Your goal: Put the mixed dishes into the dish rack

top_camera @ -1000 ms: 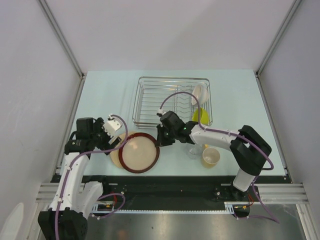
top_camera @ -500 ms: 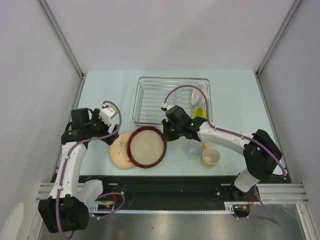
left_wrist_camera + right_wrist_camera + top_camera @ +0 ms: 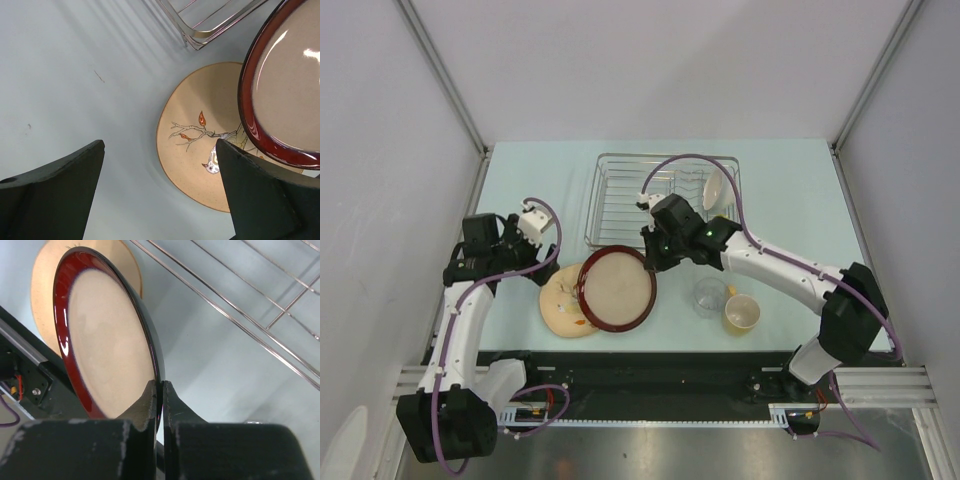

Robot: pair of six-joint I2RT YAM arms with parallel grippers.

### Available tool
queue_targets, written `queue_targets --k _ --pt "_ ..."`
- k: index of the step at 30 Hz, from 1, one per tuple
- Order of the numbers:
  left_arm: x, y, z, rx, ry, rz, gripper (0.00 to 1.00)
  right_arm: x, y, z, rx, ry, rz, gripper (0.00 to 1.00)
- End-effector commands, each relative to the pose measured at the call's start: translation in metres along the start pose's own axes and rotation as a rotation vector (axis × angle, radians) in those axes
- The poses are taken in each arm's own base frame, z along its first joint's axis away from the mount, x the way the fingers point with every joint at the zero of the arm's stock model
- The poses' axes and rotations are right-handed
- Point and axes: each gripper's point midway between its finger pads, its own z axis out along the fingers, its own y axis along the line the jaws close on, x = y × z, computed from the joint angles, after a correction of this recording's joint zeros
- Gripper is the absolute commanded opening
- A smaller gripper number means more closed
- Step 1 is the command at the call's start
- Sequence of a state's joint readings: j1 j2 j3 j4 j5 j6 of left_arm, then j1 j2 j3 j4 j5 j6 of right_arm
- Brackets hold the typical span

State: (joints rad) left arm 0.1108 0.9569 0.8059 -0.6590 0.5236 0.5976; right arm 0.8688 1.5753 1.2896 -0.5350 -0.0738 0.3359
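Plate grip status

My right gripper (image 3: 160, 389) is clamped on the rim of the dark-red-rimmed plate (image 3: 617, 290), which is tilted just in front of the dish rack (image 3: 620, 200). It overlaps the leaf-pattern plate (image 3: 192, 150), flat on the table. My left gripper (image 3: 159, 165) hangs open beside that plate. Clear glass (image 3: 708, 297) and yellowish cup (image 3: 741, 313) stand rightward.

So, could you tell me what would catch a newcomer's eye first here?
The dark-red-rimmed plate, pinched at its rim by the right gripper, hangs tilted just in front of the dish rack. Partly beneath it the leaf-pattern plate lies on the table, and a white bowl stands on edge in the rack's right side.
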Motion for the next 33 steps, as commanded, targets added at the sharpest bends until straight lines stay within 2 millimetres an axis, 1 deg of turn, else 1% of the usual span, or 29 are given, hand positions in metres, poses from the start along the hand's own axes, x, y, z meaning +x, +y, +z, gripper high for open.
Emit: queue_targets --k 1,3,5,6,7,9,10,12,13,14,15,16,17,18,19,20,21,22,23,24,25,26,27,29,30,32,33 --pt "-0.006 0.002 0.001 -0.005 -0.034 -0.004 0.98 -0.068 0.04 -0.048 -0.152 -0.203 -0.018 0.0" --pt "-0.006 0.002 0.0 -0.007 -0.037 -0.004 0.98 -0.07 0.038 -0.048 -0.143 -0.206 -0.018 0.0" --pt "-0.006 0.002 0.0 -0.007 -0.037 -0.004 0.98 -0.08 0.036 -0.054 -0.134 -0.242 -0.026 0.0" --pt "-0.005 0.001 0.001 -0.005 -0.034 -0.008 0.98 -0.086 0.029 -0.057 -0.116 -0.262 -0.021 0.0" --pt "-0.004 0.001 0.001 -0.004 -0.033 -0.009 0.98 -0.101 0.027 -0.068 -0.105 -0.306 -0.036 0.0" --pt "-0.004 0.002 0.002 -0.002 -0.03 -0.013 0.98 -0.122 0.009 -0.079 -0.049 -0.362 -0.038 0.0" --pt "-0.004 0.002 0.002 -0.001 -0.03 -0.016 0.98 -0.147 -0.005 -0.097 -0.013 -0.42 -0.037 0.0" --pt "-0.005 0.001 0.002 0.001 -0.03 -0.023 0.98 -0.171 -0.025 -0.11 0.047 -0.474 -0.035 0.0" --pt "-0.006 0.002 0.002 0.0 -0.032 -0.024 0.98 -0.183 -0.042 -0.12 0.088 -0.504 -0.022 0.0" --pt "-0.005 0.002 0.003 0.002 -0.03 -0.024 0.98 -0.203 -0.046 -0.133 0.107 -0.553 -0.042 0.0" --pt "-0.005 0.002 0.002 0.002 -0.031 -0.027 0.98 -0.213 -0.053 -0.14 0.121 -0.574 -0.04 0.0" --pt "-0.006 0.001 0.002 0.002 -0.032 -0.027 0.98 -0.221 -0.065 -0.147 0.142 -0.589 -0.036 0.0" --pt "-0.005 0.001 0.002 0.002 -0.029 -0.027 0.98 -0.238 -0.067 -0.164 0.156 -0.637 -0.057 0.0" --pt "-0.005 0.001 0.002 0.002 -0.03 -0.027 0.98 -0.244 -0.074 -0.163 0.179 -0.641 -0.063 0.0" --pt "-0.004 0.001 0.002 0.003 -0.028 -0.031 0.98 -0.251 -0.08 -0.168 0.197 -0.656 -0.075 0.0" --pt "-0.005 0.002 0.002 0.0 -0.03 -0.027 0.98 -0.262 -0.096 -0.181 0.259 -0.691 -0.086 0.0" --pt "-0.004 0.002 0.003 0.001 -0.028 -0.031 0.98 -0.268 -0.104 -0.18 0.279 -0.702 -0.092 0.0" --pt "-0.003 0.001 0.004 0.002 -0.026 -0.034 0.98 -0.273 -0.121 -0.186 0.323 -0.714 -0.084 0.0" --pt "-0.003 0.002 0.004 0.002 -0.024 -0.037 0.98 -0.275 -0.128 -0.187 0.343 -0.718 -0.094 0.0" --pt "-0.003 0.002 0.004 0.002 -0.027 -0.037 0.98 -0.283 -0.134 -0.193 0.371 -0.758 -0.137 0.0" --pt "-0.003 0.003 0.005 0.0 -0.028 -0.037 0.98 -0.285 -0.143 -0.196 0.424 -0.781 -0.155 0.0" --pt "-0.003 0.003 0.007 0.004 -0.024 -0.045 0.98 -0.286 -0.148 -0.196 0.451 -0.796 -0.177 0.0" --pt "-0.001 0.003 0.008 0.005 -0.021 -0.047 0.98 -0.29 -0.152 -0.196 0.481 -0.825 -0.226 0.0" --pt "-0.001 0.003 0.01 0.01 -0.018 -0.051 0.98 -0.294 -0.159 -0.197 0.532 -0.844 -0.261 0.0" --pt "-0.001 0.004 0.01 0.009 -0.016 -0.052 0.98 -0.3 -0.159 -0.2 0.55 -0.871 -0.291 0.0" --pt "-0.001 0.004 0.012 0.012 -0.015 -0.057 0.98 -0.304 -0.162 -0.198 0.57 -0.884 -0.325 0.0" --pt "0.0 0.005 0.012 0.013 -0.013 -0.06 0.98 -0.312 -0.157 -0.202 0.575 -0.925 -0.355 0.0"
